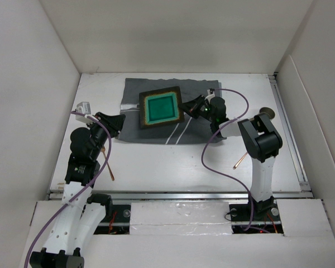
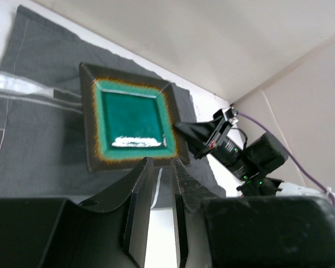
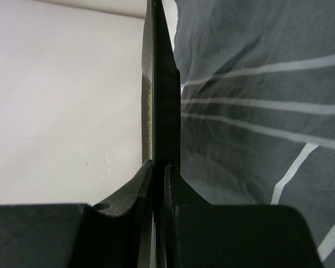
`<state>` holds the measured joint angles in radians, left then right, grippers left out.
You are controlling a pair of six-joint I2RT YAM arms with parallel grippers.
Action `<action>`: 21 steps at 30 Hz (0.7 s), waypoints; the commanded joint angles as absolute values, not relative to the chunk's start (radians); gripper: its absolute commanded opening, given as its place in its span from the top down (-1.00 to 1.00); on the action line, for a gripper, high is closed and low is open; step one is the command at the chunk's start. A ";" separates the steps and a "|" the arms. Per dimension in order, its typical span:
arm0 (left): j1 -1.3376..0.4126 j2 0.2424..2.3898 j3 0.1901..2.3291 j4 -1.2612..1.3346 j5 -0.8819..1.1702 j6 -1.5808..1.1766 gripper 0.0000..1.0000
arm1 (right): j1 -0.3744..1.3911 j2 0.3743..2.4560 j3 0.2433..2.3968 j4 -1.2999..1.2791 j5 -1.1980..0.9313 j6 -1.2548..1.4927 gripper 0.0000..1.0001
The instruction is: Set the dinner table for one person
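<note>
white walls on three sides, closing in the large flat white matte dinner table [image 1: 173, 167], far bigger than anything on it and filling the floor of the enclosure in the top view. on its far half, a rumpled grey cloth with pale stripes [image 1: 151, 133]. on the cloth, a square glazed plate, teal in the middle with a dark brown rim [image 1: 161, 108], turned slightly askew to the table's edges. right gripper [image 1: 188, 106] at the plate's right side, clenched on the rim: in the right wrist view, black fingers [image 3: 139, 190] pressed together on the thin plate edge, seen edge-on, with striped cloth off to one side. impossible to tell whether flat on the cloth or tilted up from it. left gripper [image 1: 120, 121] just at the cloth's left border, apart from the plate. in the left wrist view, its fingers [image 2: 138, 190] narrowly parted with nothing between them, pointing across the cloth toward the plate's near rim. on bare table near the left arm, a thin copper-coloured utensil [image 1: 108, 163], lying well clear of the cloth. a second copper-coloured utensil [image 1: 240, 161] near the right arm, also on bare table. by the far right edge, a small round dark object [image 1: 266, 112], too small to identify. purple cable [image 1: 212, 151] looping from the right arm over the table.
</note>
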<state>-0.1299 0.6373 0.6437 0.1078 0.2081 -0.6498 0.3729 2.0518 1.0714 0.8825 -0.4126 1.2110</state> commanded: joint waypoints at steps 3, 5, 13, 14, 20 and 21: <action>-0.135 0.649 0.620 0.146 0.221 -0.643 0.67 | 0.328 2.008 1.192 1.198 -0.445 1.332 1.00; -0.135 0.649 0.603 0.175 0.225 -0.658 0.67 | 0.318 2.025 1.195 1.195 -0.452 1.330 1.00; -0.135 0.653 0.591 0.178 0.209 -0.661 0.67 | 0.308 2.123 1.219 1.184 -0.449 1.321 1.00; -0.135 0.657 0.600 0.160 0.206 -0.657 0.67 | 0.308 2.132 1.229 1.177 -0.451 1.316 1.00; -0.135 0.670 0.589 0.175 0.206 -0.664 0.67 | 0.308 2.180 1.272 1.124 -0.471 1.295 1.00; -0.135 0.672 0.583 0.181 0.207 -0.666 0.67 | 0.308 2.187 1.270 1.120 -0.475 1.290 1.00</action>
